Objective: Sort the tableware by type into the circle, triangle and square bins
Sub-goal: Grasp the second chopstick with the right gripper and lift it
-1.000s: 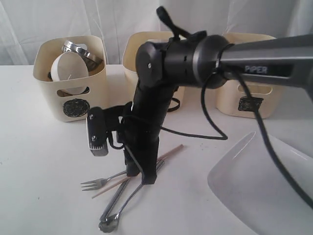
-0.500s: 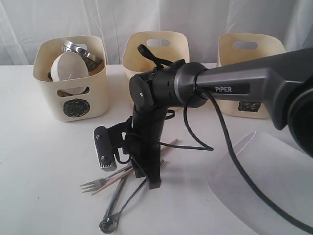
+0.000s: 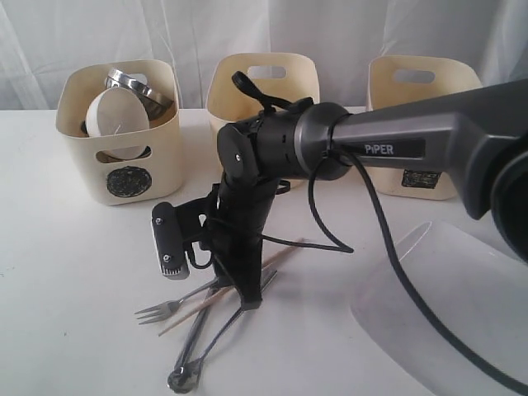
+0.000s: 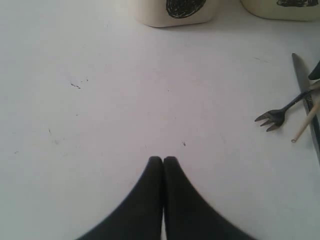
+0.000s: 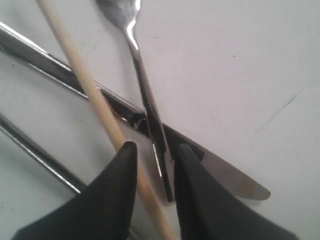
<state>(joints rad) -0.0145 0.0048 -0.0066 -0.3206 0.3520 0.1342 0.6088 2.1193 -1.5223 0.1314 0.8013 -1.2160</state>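
White table (image 3: 74, 272) before pale curtains. My right gripper (image 5: 156, 147) stands narrowly parted, astride the end of the fork (image 5: 142, 85) handle, not visibly clamped. The handle runs lengthwise out of the gap, over the knife (image 5: 225, 175), a chopstick (image 5: 85, 80) just outside one finger. My left gripper (image 4: 163, 160), pressed together and empty, is well apart.

We look from the exterior camera across the table (image 3: 66, 272), slightly from above, facing three bins (image 3: 120, 140) before a curtain (image 3: 247, 25). The right arm (image 3: 412, 140) looms close to the lens. The fork (image 3: 157, 312) lies near the front. Our left wrist camera looks down on bare table from farther off and shares that fork at its edge. Our right wrist camera sits very near the cutlery, over the knife (image 5: 220, 172) and probably the same fork.
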